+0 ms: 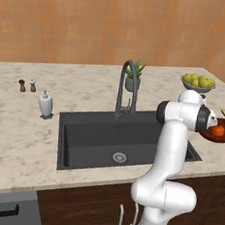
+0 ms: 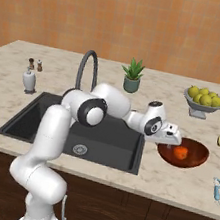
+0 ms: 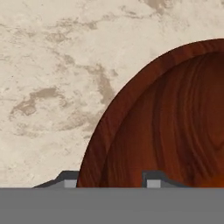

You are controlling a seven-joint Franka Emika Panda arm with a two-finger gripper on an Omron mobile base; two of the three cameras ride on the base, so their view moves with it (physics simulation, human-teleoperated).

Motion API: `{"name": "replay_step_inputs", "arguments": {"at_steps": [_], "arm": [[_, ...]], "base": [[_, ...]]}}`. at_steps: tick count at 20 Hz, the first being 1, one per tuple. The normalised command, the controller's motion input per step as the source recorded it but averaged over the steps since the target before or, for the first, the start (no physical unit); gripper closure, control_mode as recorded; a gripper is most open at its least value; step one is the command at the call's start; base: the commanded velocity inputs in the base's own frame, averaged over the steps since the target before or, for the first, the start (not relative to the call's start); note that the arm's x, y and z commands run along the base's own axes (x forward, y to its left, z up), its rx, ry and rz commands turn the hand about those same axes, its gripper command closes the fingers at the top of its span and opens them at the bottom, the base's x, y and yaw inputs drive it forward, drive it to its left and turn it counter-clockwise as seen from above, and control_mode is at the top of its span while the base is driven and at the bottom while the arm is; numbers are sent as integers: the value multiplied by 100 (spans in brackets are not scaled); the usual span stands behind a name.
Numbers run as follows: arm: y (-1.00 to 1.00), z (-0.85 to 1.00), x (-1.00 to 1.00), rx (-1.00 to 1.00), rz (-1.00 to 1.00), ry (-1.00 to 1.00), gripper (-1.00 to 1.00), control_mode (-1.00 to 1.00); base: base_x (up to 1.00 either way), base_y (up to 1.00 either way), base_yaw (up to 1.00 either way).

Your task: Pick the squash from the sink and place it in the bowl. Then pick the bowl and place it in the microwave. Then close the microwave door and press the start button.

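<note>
The orange-red squash (image 2: 179, 152) lies inside the reddish-brown bowl (image 2: 195, 160), which stands on the counter right of the sink (image 2: 118, 137). In the left base view the squash (image 1: 219, 130) rests in the bowl (image 1: 213, 139) just behind my wrist. My gripper (image 2: 173, 142) hangs low over the bowl's left rim. In the hand view the gripper (image 3: 110, 178) is open, one fingertip (image 3: 68, 178) outside the bowl (image 3: 166, 122) and the other inside, with the rim between them. The microwave and its door are out of view.
A grey pedestal dish of yellow-green fruit (image 2: 203, 99) stands behind the bowl, with a potted plant (image 2: 133, 76) and the arched faucet (image 2: 86, 70) to its left. A soap dispenser (image 1: 46, 103) and two small shakers (image 1: 27, 85) sit left of the sink (image 1: 107, 133).
</note>
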Motion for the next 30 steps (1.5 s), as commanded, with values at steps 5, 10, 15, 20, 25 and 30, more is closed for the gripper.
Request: {"name": "replay_step_inputs", "arguments": {"at_steps": [5, 10, 15, 20, 25, 30], "arm": [[0, 0, 0, 0, 0, 0, 100, -100], [11, 11, -21, -10, 8, -19, 100, -100], [39, 4, -17, -14, 26, -16, 100, -100], [34, 26, -25, -19, 38, -10, 100, -100], [6, 80, -41, -18, 48, 3, 100, -100], [4, 84, -45, -21, 54, -2, 100, -100]], "base": [[0, 0, 0], [0, 0, 0], [0, 0, 0], [0, 0, 0], [0, 0, 0], [0, 0, 0]]}}
